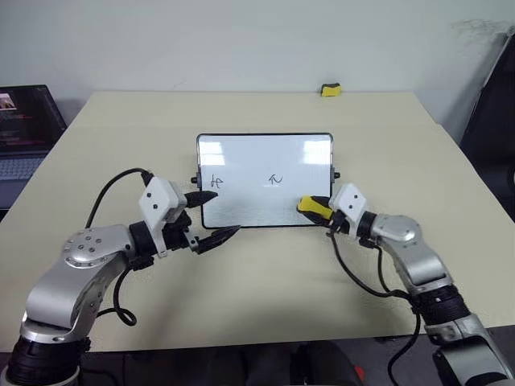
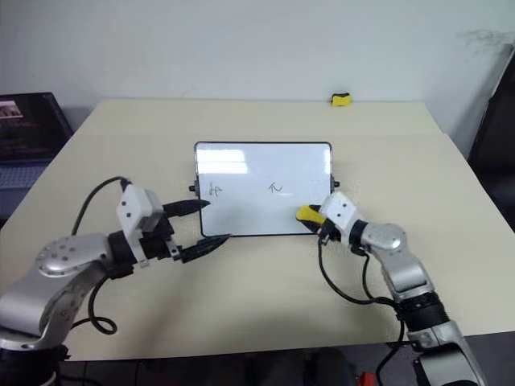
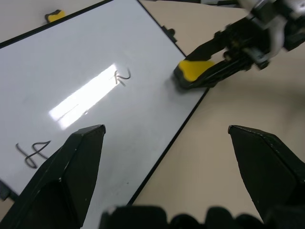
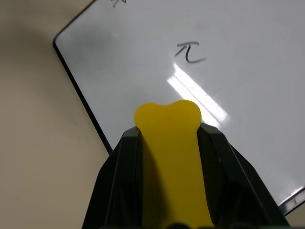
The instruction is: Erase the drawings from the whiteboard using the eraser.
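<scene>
While the table point(image 1: 241, 305) carries everything, the coming move turns on how the board point(image 1: 265, 211) lies from the eraser point(image 1: 314, 207). It lies flat at mid-table, its long axis running left to right across the robot's front. Two drawings show on it. A hash-like scribble point(image 1: 213, 182) sits by the left edge and a zigzag mark point(image 1: 275, 180) sits about the middle. I see no third mark; the near right part of the board looks bare.

The right gripper point(image 1: 320, 209) is closed on the eraser, holding it by the yellow handle, which sticks out past the fingertips in the right wrist view. It sits at the board's near right corner, over the bottom frame; whether sponge touches the surface I cannot tell. From there the zigzag lies up the board and to the left, the scribble farther left again, so the wipe likely has to travel leftward along the long axis.

The left gripper point(image 1: 211, 217) has its jaws spread wide, holding nothing, at the board's near left corner, with one finger over the board beside the scribble.

A second yellow block point(image 1: 331, 89) lies at the far table edge. A laptop point(image 1: 24, 129) stands far left; its screen text is too small to read. No brands or labels are legible anywhere.
</scene>
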